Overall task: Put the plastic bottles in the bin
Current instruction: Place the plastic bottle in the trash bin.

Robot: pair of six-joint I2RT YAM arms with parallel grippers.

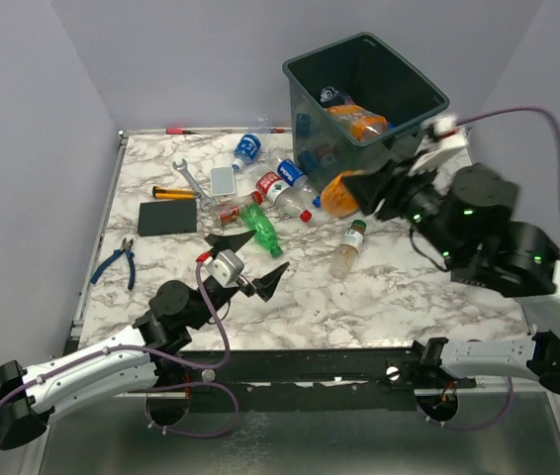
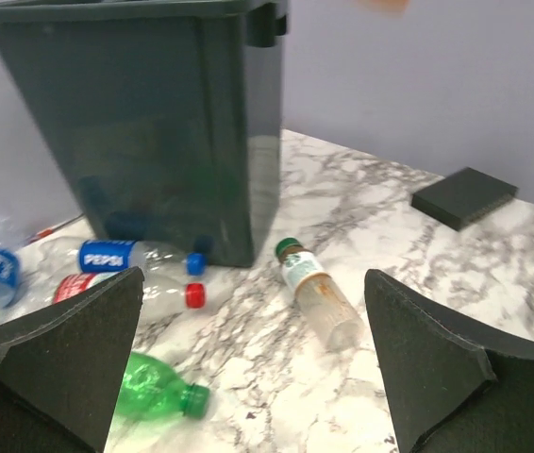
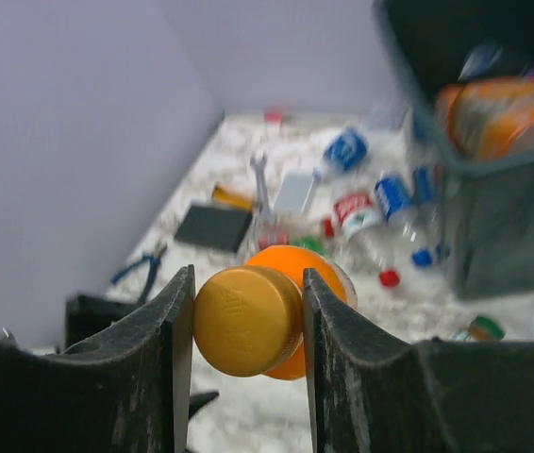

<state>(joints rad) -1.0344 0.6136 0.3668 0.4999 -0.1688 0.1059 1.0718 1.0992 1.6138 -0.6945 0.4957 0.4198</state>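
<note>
Orange bottle [image 3: 265, 311] clamped by its cap, we are holding our right gripper [image 3: 248, 279] beside the bin [image 1: 325, 51], probably to lift over its rim, our left gripper [image 1: 260, 255] gaping empty.

Bin [image 1: 394, 74] and plastic bottles [image 1: 295, 176]: positions
Bin upright, orange-filled bottle [image 1: 359, 122] inside; orange-capped orange bottle [image 3: 248, 321] raised beside its near wall; green bottle [image 1: 260, 228] and clear bottles [image 1: 347, 249] lie scattered nearby.

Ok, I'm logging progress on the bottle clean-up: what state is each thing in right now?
bin, upright, some bottles inside.
right gripper, shut on orange bottle.
orange bottle, capped, held by its cap outside the bin.
left gripper, open, empty.
green bottle, capped, lying on its side.
Pepsi bottle, capped, lying beside the bin.
</note>
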